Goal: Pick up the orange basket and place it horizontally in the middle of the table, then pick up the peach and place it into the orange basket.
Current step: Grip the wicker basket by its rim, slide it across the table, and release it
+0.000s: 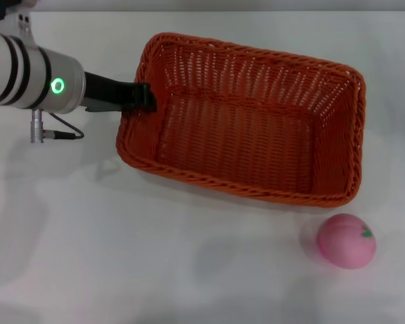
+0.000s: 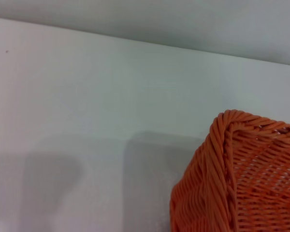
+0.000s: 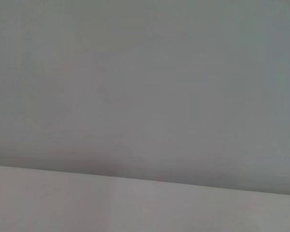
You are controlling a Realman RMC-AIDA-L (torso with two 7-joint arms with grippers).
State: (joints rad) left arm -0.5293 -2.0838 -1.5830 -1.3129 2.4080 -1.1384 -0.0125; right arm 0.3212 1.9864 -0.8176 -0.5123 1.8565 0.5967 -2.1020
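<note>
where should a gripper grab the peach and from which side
Best guess: across the round middle of the peach, coming straight down from above. It sits alone on the table, clear of the orange basket, so fingers can drop on either side. The left gripper is at the basket's rim.

- The left arm (image 1: 27, 74) is cut off by the head view's edge.
- The left wrist view shows only one corner of the basket (image 2: 241, 179) — the rest is cut off.

Plain grey wall (image 3: 145, 72) behind
</note>
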